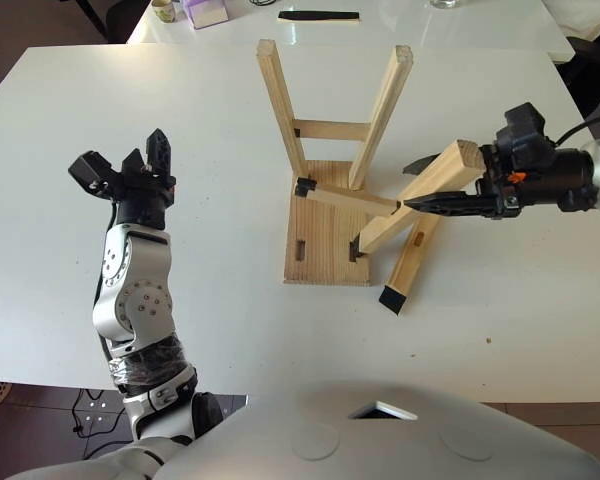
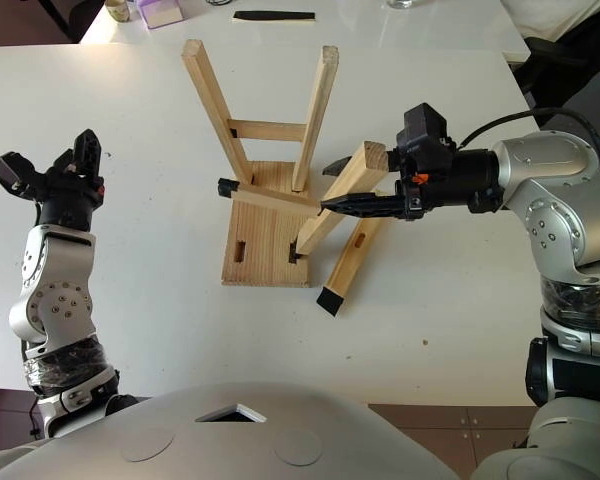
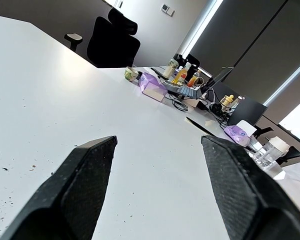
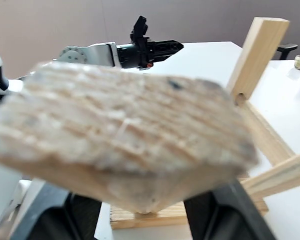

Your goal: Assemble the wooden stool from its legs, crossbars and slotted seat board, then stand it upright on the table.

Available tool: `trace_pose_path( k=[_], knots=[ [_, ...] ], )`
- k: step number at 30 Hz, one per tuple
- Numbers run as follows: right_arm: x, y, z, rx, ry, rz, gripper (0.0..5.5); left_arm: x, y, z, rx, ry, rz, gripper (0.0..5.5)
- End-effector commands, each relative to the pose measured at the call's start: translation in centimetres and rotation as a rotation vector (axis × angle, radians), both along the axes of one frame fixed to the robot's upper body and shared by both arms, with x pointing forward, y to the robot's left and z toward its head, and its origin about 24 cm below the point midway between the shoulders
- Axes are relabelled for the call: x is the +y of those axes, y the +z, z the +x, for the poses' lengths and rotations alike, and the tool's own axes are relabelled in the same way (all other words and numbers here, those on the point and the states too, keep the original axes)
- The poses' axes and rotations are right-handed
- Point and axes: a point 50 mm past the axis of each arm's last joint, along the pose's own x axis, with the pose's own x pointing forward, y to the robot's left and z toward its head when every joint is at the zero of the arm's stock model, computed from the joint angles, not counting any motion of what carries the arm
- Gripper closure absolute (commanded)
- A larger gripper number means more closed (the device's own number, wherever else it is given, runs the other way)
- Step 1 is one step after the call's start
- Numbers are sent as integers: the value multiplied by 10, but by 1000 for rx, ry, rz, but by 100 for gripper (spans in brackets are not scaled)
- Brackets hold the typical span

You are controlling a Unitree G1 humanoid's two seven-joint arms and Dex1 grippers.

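The slotted seat board (image 1: 325, 232) lies flat in the middle of the white table. Two legs (image 1: 280, 105) (image 1: 382, 115) stand in it, joined by a crossbar (image 1: 332, 130). A third leg (image 1: 420, 200) (image 4: 125, 140) leans over the board with its lower end at a slot, and my right gripper (image 1: 435, 183) is shut on its upper part. A second crossbar (image 1: 350, 198) runs from that leg toward the left standing leg. A fourth leg (image 1: 412, 262) with a black foot cap lies on the table beneath. My left gripper (image 1: 122, 160) (image 3: 160, 175) is held up over the table's left side, open and holding nothing.
Behind the work table stands another table with a purple box (image 1: 205, 12), a cup (image 1: 163, 10) and a black strip (image 1: 318, 16). The table's left half and front strip (image 1: 280, 340) are bare. Office chairs and bottles show far off in the left wrist view.
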Motion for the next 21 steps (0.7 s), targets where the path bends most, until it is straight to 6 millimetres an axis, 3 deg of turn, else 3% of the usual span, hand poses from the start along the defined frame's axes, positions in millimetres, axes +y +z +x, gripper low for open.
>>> trace_pose_path(
  k=[1, 15, 21],
  knots=[
    [-1, -2, -4, 23, 25, -39, 349, -2, -5, -1, 13, 3, -9, 236],
    [-1, -2, 16, -31, -7, -76, 349, -8, -10, -2, 18, -5, -33, 236],
    [8, -12, 9, -48, 39, -130, 349, -13, -12, -3, 18, -19, -37, 236]
  ],
)
